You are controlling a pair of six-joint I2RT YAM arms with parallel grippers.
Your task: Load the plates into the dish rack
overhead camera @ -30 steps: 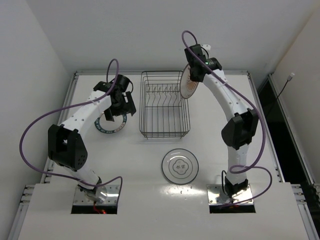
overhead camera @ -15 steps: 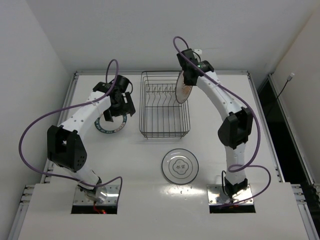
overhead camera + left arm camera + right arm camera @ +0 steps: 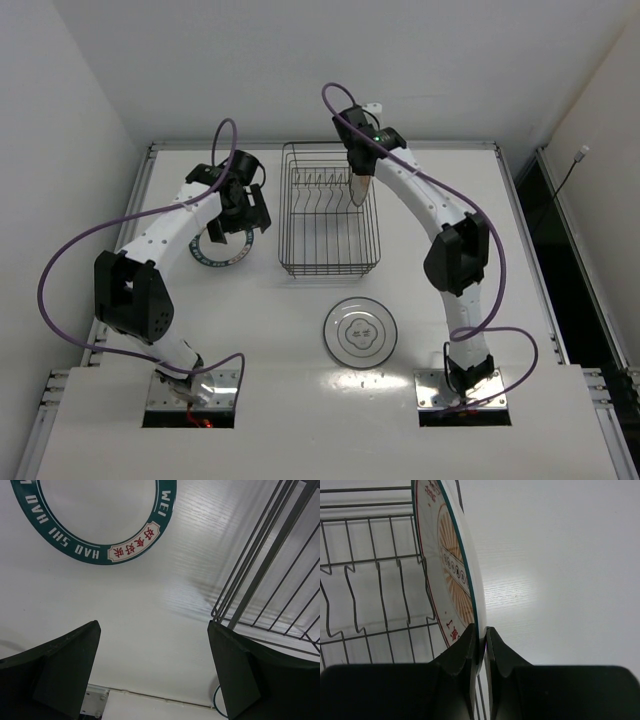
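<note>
The dark wire dish rack (image 3: 283,215) stands at the table's back middle, with nothing standing between its tines. My right gripper (image 3: 358,172) is shut on the rim of the orange-brown patterned plate (image 3: 358,191) and holds it on edge over the rack's back right part. In the right wrist view the plate (image 3: 451,565) stands upright from the gripper (image 3: 480,639), beside the rack's tines (image 3: 380,595). My left gripper (image 3: 250,212) is open and empty above the teal-rimmed plate (image 3: 215,252), which lies flat left of the rack. The white plate (image 3: 360,332) lies flat in front of the rack.
In the left wrist view the teal rim band (image 3: 100,556) has white lettering, and the rack's corner (image 3: 270,570) stands at the right of my open gripper (image 3: 152,626). White walls close in the table at the back and left. Purple cables loop from both arms.
My right arm has carried the orange-brown plate left, from the rack's right rim to over its inside, and turned it edge-on. The left arm has not moved.
</note>
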